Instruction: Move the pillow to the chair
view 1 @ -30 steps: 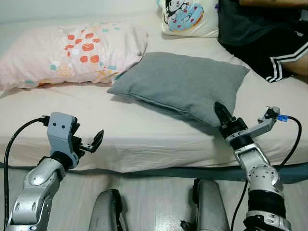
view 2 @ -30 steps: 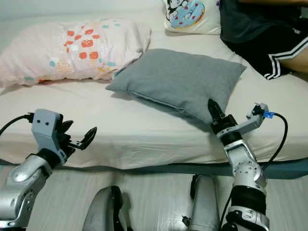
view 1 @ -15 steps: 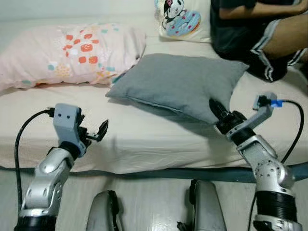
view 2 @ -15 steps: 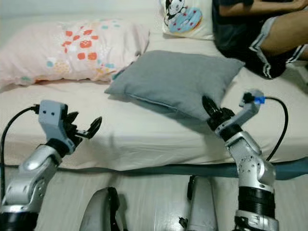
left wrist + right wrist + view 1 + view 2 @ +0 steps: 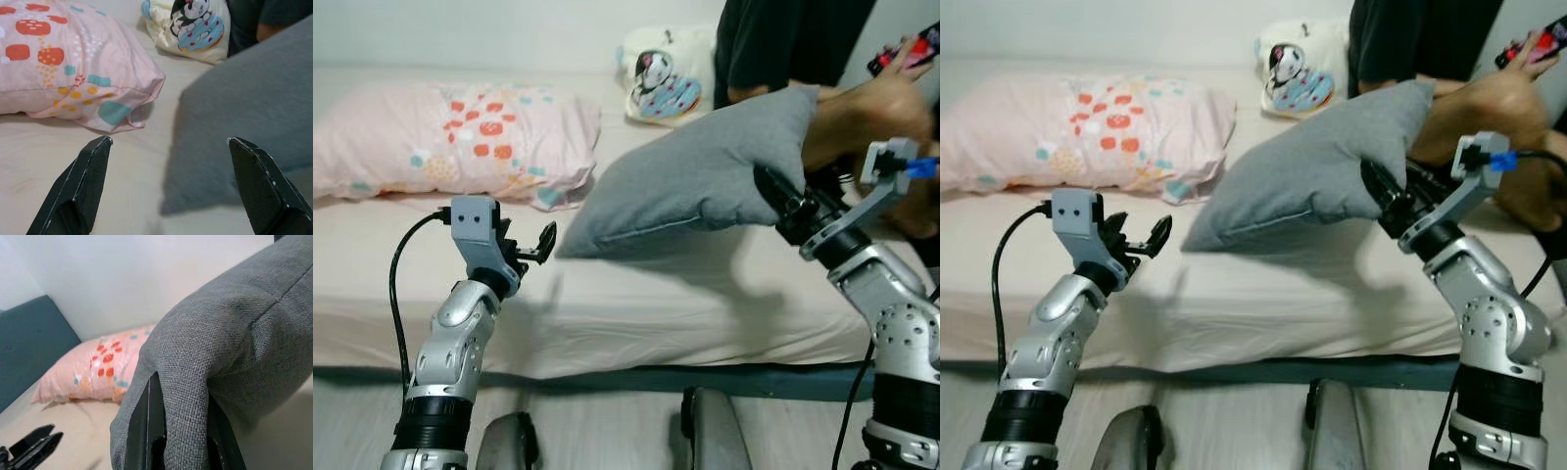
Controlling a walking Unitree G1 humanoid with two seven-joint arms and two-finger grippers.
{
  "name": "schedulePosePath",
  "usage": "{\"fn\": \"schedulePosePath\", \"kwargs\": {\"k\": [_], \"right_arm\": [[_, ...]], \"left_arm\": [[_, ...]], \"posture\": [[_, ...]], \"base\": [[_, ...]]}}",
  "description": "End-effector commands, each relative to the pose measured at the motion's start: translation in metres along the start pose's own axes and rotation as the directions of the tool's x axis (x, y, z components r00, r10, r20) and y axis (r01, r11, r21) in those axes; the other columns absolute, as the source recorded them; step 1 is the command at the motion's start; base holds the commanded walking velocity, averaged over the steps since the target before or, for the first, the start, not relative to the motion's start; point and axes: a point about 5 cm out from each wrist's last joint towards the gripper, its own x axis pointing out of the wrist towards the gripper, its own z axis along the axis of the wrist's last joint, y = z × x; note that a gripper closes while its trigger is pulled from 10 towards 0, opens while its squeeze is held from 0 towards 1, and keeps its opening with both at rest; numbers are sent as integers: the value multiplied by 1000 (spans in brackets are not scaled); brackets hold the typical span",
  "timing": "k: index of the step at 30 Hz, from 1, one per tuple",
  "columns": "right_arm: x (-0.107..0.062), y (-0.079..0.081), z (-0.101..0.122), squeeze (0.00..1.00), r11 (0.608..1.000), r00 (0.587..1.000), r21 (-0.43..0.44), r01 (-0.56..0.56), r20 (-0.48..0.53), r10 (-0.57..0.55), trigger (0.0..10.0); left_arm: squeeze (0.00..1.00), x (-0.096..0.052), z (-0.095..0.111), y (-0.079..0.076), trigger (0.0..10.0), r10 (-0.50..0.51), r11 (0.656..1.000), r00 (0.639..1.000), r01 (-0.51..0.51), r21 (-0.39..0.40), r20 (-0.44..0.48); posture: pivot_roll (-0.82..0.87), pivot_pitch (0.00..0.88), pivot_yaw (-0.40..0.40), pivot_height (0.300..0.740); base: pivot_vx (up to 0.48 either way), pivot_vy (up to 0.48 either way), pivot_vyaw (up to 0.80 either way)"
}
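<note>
A pink patterned pillow (image 5: 450, 137) lies at the bed's (image 5: 636, 313) left. The left tool (image 5: 168, 188), fingers spread apart, hovers over the mattress. The grey pillow (image 5: 705, 176) hangs tilted above the bed, its corner clamped in the right tool (image 5: 773, 191), just beside a seated person (image 5: 822, 69).

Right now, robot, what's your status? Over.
Right gripper shut on grey pillow, lifted, far corner on bed. Left gripper open, empty. Person close behind pillow.

Bed (image 5: 636, 313) — pink pillow (image 5: 450, 137), cartoon cushion (image 5: 666, 83) on it.
</note>
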Motion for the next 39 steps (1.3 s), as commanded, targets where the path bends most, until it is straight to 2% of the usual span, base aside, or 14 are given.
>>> {"fn": "schedulePosePath", "kwargs": {"k": [1, 3, 6, 10, 12, 14, 17, 28, 33, 39], "right_arm": [[0, 11, 23, 0, 998, 995, -28, -52, 88, 54, 0], [3, 27, 30, 0, 994, 988, -30, -107, 106, 110, 0], [5, 33, 30, 0, 991, 985, -28, -128, 110, 130, 0], [9, 51, 24, 0, 981, 976, 11, -193, 104, 191, 0], [10, 52, 22, 0, 980, 976, 22, -197, 102, 194, 0], [10, 54, 16, 0, 978, 976, 47, -202, 91, 197, 0], [4, 62, -19, 0, 971, 980, 135, -196, 11, 197, 0], [1, 70, -30, 0, 962, 978, 183, -201, -9, 206, 0], [1, 70, -35, 0, 963, 979, 188, -195, -20, 202, 0], [-2, 66, -50, 0, 968, 984, 201, -154, -62, 169, 0]], "left_arm": [[0, -1, -6, 1, 10000, 15, 1000, 1000, -15, -10, -17], [0, -1, -9, 1, 10000, 16, 1000, 1000, -17, -9, -17], [0, -1, -10, 1, 10000, 17, 1000, 1000, -18, -8, -17], [0, 0, -13, 3, 10000, 28, 999, 999, -29, -15, -34], [0, 0, -14, 4, 10000, 30, 999, 999, -31, -17, -43], [0, 0, -17, 4, 10000, 32, 999, 998, -33, -16, -59], [0, -3, -19, -4, 10000, 10, 1000, 999, -10, -6, -35], [0, -5, -21, -12, 10000, -11, 1000, 999, 11, -9, -32], [0, -3, -19, -10, 10000, -2, 1000, 1000, 2, -10, -28], [0, -3, -20, -5, 10000, 23, 1000, 999, -23, -11, -40]], "posture": [[-142, 19, -9, 515], [-137, 10, -11, 525], [-136, 11, -11, 530], [-127, 6, -7, 550], [-127, 5, -7, 555], [-127, 2, -7, 560], [-120, 2, -1, 580], [-116, 0, 9, 620], [-115, 0, 13, 640], [-117, 9, 12, 660]], "base": [[0, 0, 0], [0, 0, 0], [0, 0, 0], [0, 0, 0], [0, 0, 0], [-480, 0, 0], [-252, 0, 0], [0, 0, 0], [0, 0, 0], [0, 0, 0]]}}
